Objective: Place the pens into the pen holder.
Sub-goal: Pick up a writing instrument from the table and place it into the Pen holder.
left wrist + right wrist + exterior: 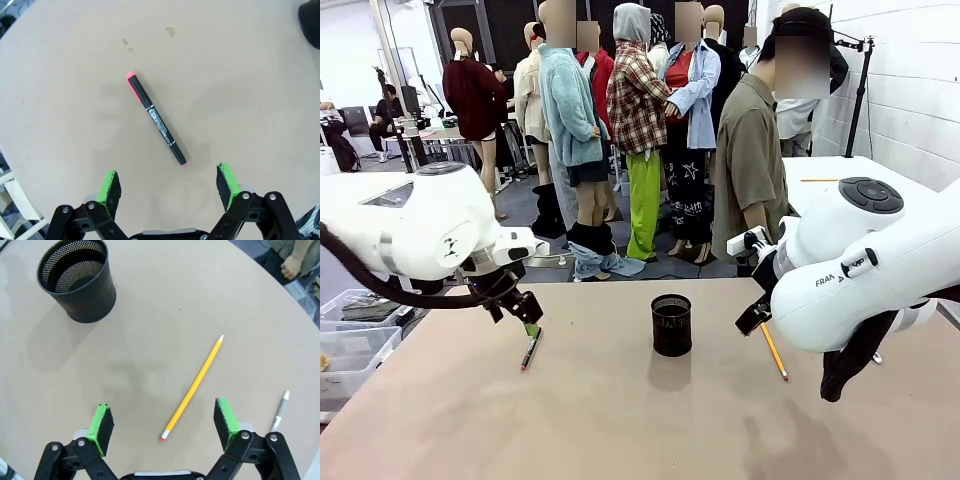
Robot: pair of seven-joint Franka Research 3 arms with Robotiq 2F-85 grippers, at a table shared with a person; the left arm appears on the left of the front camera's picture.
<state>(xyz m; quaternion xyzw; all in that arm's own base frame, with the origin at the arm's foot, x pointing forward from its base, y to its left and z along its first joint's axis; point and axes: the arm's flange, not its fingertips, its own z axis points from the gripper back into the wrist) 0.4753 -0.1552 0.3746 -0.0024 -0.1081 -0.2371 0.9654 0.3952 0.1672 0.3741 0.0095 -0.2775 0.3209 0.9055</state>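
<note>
Front view gives the whole layout: the pen holder (671, 325) stands upright near the middle of the table (620, 430), between the two arms, so I think each arm can reach it from its own side. No pen stands above its rim, and in the right wrist view its inside looks empty, so I judge that the task is at its beginning.

The left gripper (168, 184) hangs low over the table with its fingers spread wide and nothing between them. The dark pen (156, 120) lies flat on the table just ahead of the green pads (111, 187), apart from them. It runs diagonally, and its near end points toward the gap, closer to one pad than to the other. The wide opening is probably meant for taking the pen across its body. The wrist would need to turn a little, I think, because the pen is not square to the pads.

The right gripper (164, 424) is also spread and empty. The orange pencil (194, 387) lies flat below it, with the eraser end seen between the pads and the sharp tip pointing away. The silvery-grey pen (280, 410) lies beside the pencil, outside the fingers. The holder is farther off, well apart from both.
</note>
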